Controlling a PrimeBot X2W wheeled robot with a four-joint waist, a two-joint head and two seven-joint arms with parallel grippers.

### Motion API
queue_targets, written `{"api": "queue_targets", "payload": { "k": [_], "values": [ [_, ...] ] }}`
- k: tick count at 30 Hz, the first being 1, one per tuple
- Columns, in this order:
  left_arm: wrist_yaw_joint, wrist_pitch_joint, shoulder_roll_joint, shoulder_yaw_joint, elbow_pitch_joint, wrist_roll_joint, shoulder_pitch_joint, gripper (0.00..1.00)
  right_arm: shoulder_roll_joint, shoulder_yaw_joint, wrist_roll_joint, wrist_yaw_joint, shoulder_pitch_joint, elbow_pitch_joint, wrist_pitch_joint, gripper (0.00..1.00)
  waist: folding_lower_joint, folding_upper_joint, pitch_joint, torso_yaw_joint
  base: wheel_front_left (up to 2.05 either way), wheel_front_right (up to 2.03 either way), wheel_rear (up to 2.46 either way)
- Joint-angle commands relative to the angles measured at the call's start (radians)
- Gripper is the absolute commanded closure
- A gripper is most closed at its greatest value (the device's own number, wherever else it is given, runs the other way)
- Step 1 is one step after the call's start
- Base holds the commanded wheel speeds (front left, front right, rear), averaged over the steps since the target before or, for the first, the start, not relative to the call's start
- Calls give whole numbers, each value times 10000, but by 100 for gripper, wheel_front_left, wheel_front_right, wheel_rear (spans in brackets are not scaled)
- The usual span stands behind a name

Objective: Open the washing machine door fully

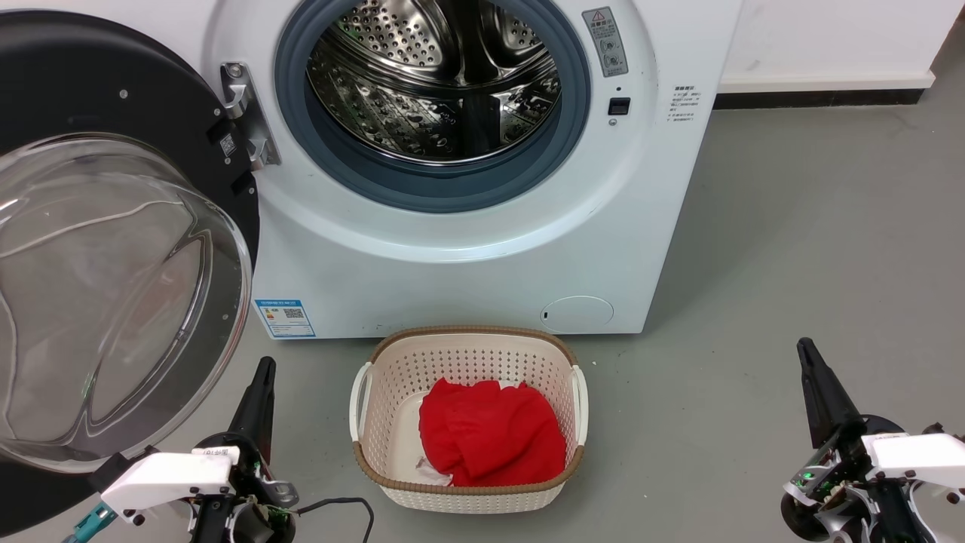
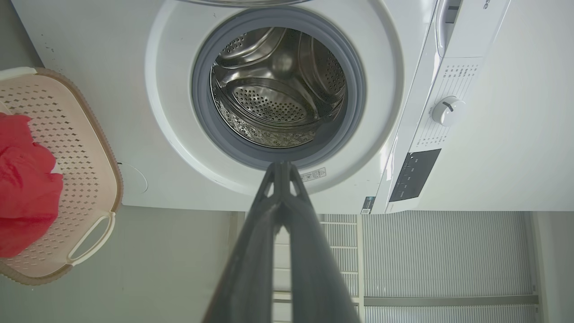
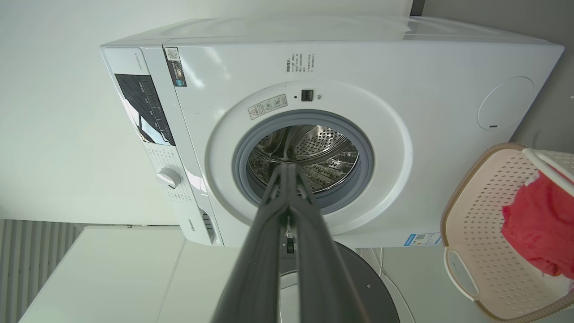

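The washing machine (image 1: 452,256) (image 2: 152,67) (image 3: 403,80) is a white front-loader with its steel drum (image 1: 433,79) laid bare inside a blue-grey gasket. The washing machine door (image 1: 113,286), black-rimmed with a bulging glass bowl, is swung far out to the left on its metal hinge (image 1: 245,117); its black rim (image 3: 358,287) also shows low in the right wrist view. My left gripper (image 1: 264,366) (image 2: 281,166) is shut and empty, held above the floor beside the door's lower edge. At the lower right, well clear of the machine, my right gripper (image 1: 805,348) (image 3: 287,167) is shut and empty too.
A cream perforated laundry basket (image 1: 467,354) (image 2: 89,148) (image 3: 466,215) with a red cloth (image 1: 490,441) stands on the grey floor just in front of the machine, between my grippers. A white wall with dark skirting runs behind on the right.
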Motion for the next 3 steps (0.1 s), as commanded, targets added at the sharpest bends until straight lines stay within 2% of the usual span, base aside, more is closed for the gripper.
{"api": "queue_targets", "payload": {
  "k": [1, 3],
  "values": [
    [-39, 27, 12, 31, -4, -12, -73, 100, 33, -17, -24, -3, -127, 20, 32, 100, 0, 0, 0, 0, 0, 0, 0],
    [-39, 27, 12, 31, -3, -13, -73, 100, 36, -26, -27, -3, -128, 20, 40, 100, 0, 0, 0, 0, 0, 0, 0]
  ]
}}
